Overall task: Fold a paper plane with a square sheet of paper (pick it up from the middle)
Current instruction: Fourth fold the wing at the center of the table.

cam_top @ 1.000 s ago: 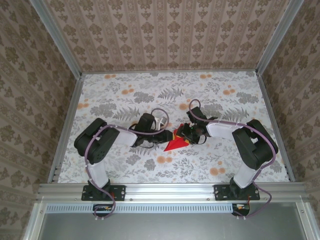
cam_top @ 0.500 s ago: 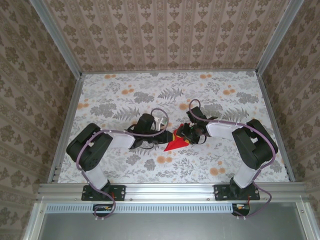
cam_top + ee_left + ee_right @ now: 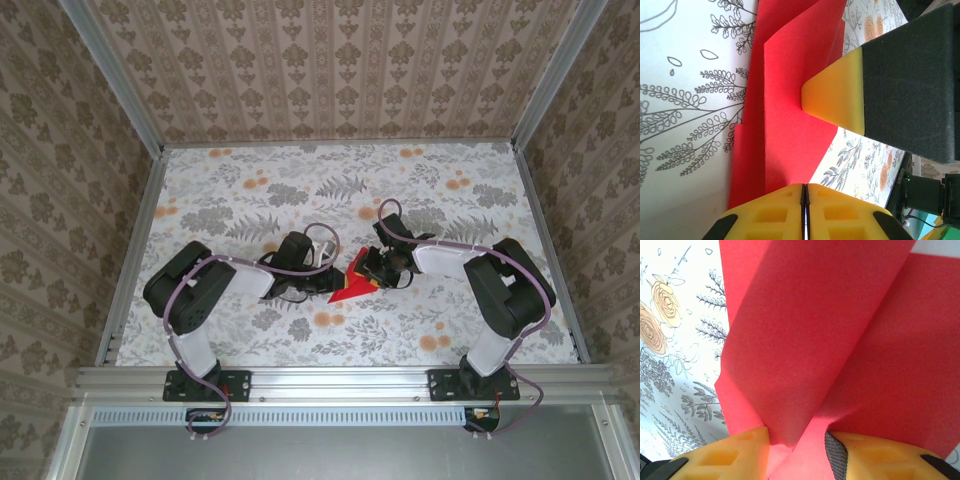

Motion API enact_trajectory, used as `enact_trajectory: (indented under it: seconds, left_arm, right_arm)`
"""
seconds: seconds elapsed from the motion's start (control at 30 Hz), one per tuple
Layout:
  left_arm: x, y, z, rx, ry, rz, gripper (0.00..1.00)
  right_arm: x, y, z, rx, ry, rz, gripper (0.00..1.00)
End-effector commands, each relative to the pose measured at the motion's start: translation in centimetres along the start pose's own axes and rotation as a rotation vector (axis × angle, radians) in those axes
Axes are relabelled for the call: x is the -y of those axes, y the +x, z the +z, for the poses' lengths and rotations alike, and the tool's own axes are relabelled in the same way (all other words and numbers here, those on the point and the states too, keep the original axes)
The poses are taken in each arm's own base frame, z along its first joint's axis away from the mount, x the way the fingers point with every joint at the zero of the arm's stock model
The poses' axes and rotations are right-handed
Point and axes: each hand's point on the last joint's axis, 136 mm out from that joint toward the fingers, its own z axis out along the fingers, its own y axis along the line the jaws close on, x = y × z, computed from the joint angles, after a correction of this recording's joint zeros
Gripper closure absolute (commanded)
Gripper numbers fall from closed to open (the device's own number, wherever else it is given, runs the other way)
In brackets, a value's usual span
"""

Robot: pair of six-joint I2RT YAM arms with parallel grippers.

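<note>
Floral-print table [image 3: 450,320], damask-papered walls [image 3: 340,70]. Square sheet of paper [image 3: 350,287], red, part-folded to a point, lies mid-table between both arms. Left gripper [image 3: 805,189] pads pressed together on raised flap's corner. Right gripper [image 3: 797,440] jaws partly apart, straddling upstanding ridge. Overhead view gives pointed outline, tip toward near-left; wrist views give layers and creases. Left wrist view catches right gripper's yellow fingertip [image 3: 835,100] resting on flat layer. Against half-second earlier, left elbow [image 3: 185,290] sits further right; sheet, right arm [image 3: 500,285] unmoved.

No legible text, labels, brands or numbers anywhere. Red square sheet of paper [image 3: 790,100]: plain, unprinted. Floral tabletop [image 3: 450,330] and patterned walls [image 3: 330,70]: ornament only, no lettering.
</note>
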Motion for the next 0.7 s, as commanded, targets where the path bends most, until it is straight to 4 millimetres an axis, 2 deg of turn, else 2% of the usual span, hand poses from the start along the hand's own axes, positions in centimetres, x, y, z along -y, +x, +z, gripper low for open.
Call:
enact_trajectory:
  seconds: [0.0, 0.3, 0.67]
  left_arm:
    - [-0.5, -0.2, 0.2, -0.003, -0.015, -0.009, 0.9]
    - [-1.9, -0.6, 0.1, 0.021, -0.073, -0.03, 0.92]
    - [-2.4, -0.7, 0.1, 0.022, -0.095, -0.039, 0.92]
  right_arm:
    - [13.0, 3.7, 2.4, -0.077, 0.455, 0.103, 0.59]
    - [12.4, 3.6, 2.6, -0.086, 0.435, 0.094, 0.55]
    - [12.9, 3.8, 2.8, -0.095, 0.454, 0.098, 0.56]
